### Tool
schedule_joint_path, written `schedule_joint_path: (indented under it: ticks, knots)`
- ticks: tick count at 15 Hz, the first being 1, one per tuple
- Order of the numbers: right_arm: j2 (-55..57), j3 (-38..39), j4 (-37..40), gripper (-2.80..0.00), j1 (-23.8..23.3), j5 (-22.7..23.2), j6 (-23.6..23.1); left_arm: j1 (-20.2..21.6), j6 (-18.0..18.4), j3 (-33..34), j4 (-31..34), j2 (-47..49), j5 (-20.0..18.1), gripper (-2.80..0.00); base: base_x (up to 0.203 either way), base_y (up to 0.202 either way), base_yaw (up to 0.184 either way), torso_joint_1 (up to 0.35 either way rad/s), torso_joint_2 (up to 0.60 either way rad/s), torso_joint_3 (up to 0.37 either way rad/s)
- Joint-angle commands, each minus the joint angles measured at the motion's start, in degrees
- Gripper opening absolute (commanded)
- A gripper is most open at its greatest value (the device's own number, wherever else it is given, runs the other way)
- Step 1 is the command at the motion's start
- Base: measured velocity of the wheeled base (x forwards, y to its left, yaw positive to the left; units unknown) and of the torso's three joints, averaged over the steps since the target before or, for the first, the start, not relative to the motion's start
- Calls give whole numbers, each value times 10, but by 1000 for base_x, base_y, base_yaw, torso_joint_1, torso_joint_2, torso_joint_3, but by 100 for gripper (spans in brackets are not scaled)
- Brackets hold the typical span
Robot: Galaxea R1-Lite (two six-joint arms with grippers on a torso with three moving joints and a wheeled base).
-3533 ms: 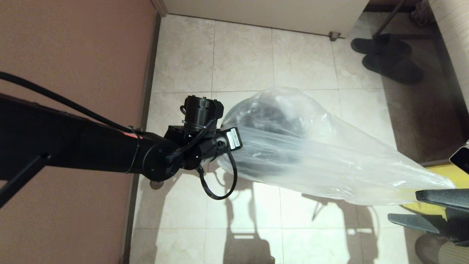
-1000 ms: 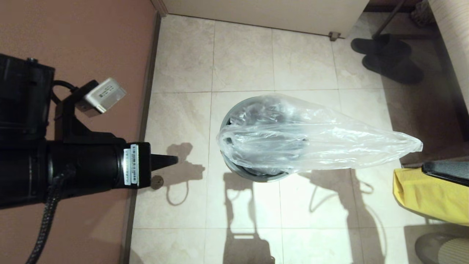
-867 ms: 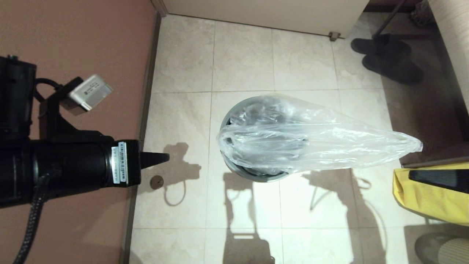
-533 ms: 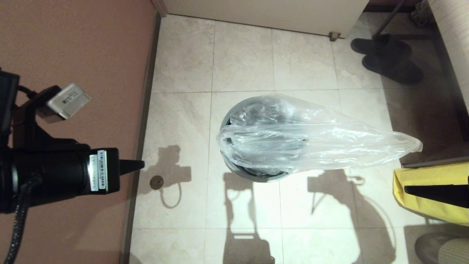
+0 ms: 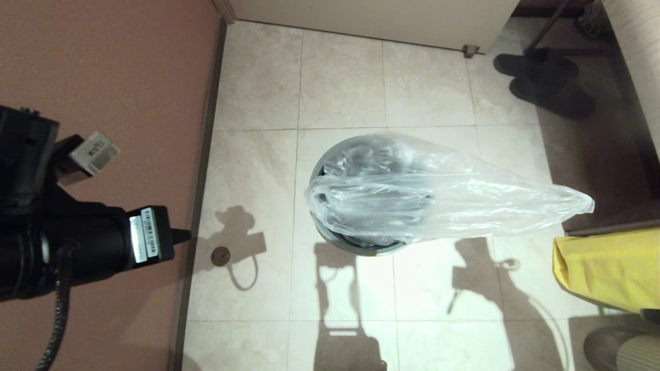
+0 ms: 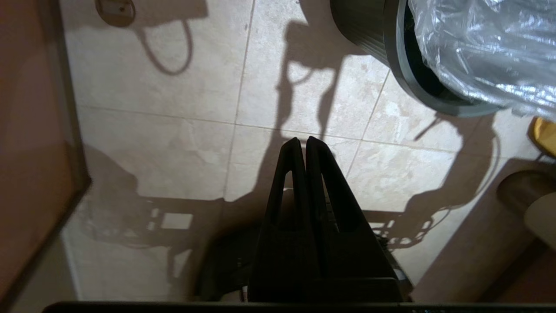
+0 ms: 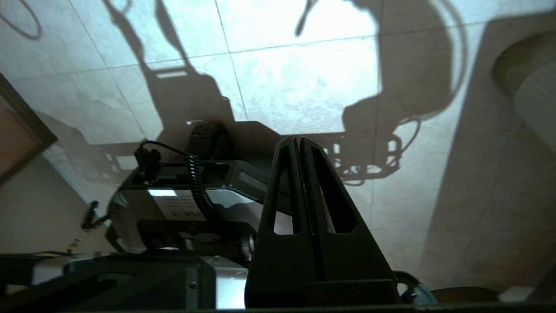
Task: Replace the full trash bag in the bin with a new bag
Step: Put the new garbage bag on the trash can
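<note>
head view, looking down at a tiled floor (image 5: 340, 82): the bin (image 5: 330, 238), a round dark grey wastebasket with a lighter rim, stands upright near the middle of the floor, between a reddish-brown wall (image 5: 103, 77) on the robot's left and a yellow bag (image 5: 603, 268) on its right. the new bag (image 5: 443, 198), thin, clear and crinkled, lies across the top of the bin; its open end sits bunched over the rim on the robot's left side, and the rest tapers out past the rim toward the robot's right, ending in a point near the yellow bag without touching it. how far the plastic reaches down inside the bin cannot be told. the left gripper (image 5: 180, 236) is held well apart from the bin, out in front of the wall, holding nothing; in the left wrist view its two fingers (image 6: 291, 174) are pressed together tip to tip above bare tile, with the bin's rim (image 6: 417, 93) and the clear plastic (image 6: 478, 48) off to one side. the right gripper (image 7: 297, 141), seen only in the right wrist view, likewise has its fingers closed against each other and empty, above the floor and part of the robot's own base (image 7: 182, 204). a pair of dark slippers (image 5: 546, 82) lies at the far right, and a small round floor fitting (image 5: 220, 256) sits close to the wall's base
</note>
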Motion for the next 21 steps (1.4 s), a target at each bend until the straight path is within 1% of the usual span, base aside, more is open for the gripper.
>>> schedule_joint_path:
  ticks: [1,2,3,4,5,7,8,9,10,12,14,17,19,21]
  knots:
    - [22,0,-18,-280,1,15,70,0,-25,-4,-3,46,-1,-280,0,0,0,0,0,0]
    - [28,1,-44,-280,1,47,115,0,-42,-7,-14,67,-5,-280,0,0,0,0,0,0]
    - [39,2,-61,-280,1,76,139,0,-51,-8,-30,86,-12,-280,0,0,0,0,0,0]
    - [50,0,-66,-280,2,87,148,0,-55,-9,-53,104,-25,-280,0,0,0,0,0,0]
    - [62,-4,-72,-280,2,89,161,0,-56,-10,-73,116,-45,-280,0,0,0,0,0,0]
    - [97,-8,-103,-280,3,90,176,5,-58,-26,-83,145,-60,-280,0,0,0,0,0,0]
    - [121,-8,-126,-280,11,92,185,15,-59,-40,-89,171,-63,-280,0,0,0,0,0,0]
    - [133,-9,-140,-280,35,94,207,21,-68,-58,-101,191,-65,-280,0,0,0,0,0,0]
    - [149,-10,-157,-280,47,98,222,23,-79,-73,-110,205,-70,-280,0,0,0,0,0,0]
    - [177,-21,-192,-280,61,103,222,23,-86,-95,-114,219,-98,-280,0,0,0,0,0,0]
    - [195,-35,-194,-280,74,100,212,22,-88,-102,-115,235,-101,-280,0,0,0,0,0,0]
    - [197,-78,-170,-280,75,101,204,19,-101,-125,-113,248,-106,-280,0,0,0,0,0,0]
    - [219,-118,-157,-280,75,99,179,-10,-103,-131,-113,243,-109,-280,0,0,0,0,0,0]
    - [243,-137,-132,-280,76,88,160,-34,-102,-134,-111,246,-108,-280,0,0,0,0,0,0]
